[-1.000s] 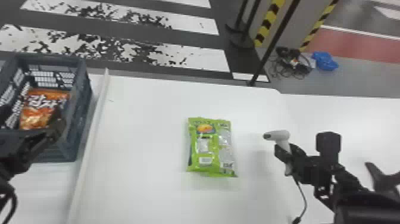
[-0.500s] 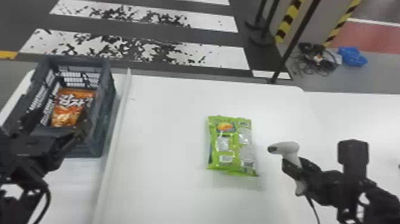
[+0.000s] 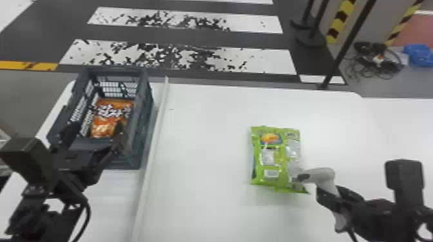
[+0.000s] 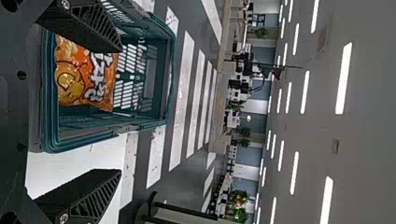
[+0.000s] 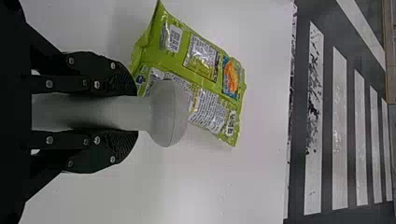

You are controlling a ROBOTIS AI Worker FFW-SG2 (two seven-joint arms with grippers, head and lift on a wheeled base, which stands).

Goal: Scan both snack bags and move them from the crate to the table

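Left gripper: lower left of the head view, at the crate's near side; flat black fingers spread wide, with ribbed, wedge-shaped tips in the left wrist view; nothing between them.
Crate: left side of the frame, on the table; rigid, dark blue-green plastic, boxy, with slotted walls and a thick rim.
Orange snack bag: inside the crate; puffy, glossy film with bold white lettering.
Strip: just right of the crate; long, narrow, pale and straight-edged.
Table: from the left side across to the right edge; smooth, white, matte.
Green snack bag: right of centre, lying on the table; rectangular, crinkled shiny film, printed panels facing up.
Scanner: lower right; smooth pale grey shell, rounded head, slim handle; its nose overlaps the green bag's lower right part in the head view.
Right gripper: lower right; black fingers closed around the scanner's handle, one on each side.
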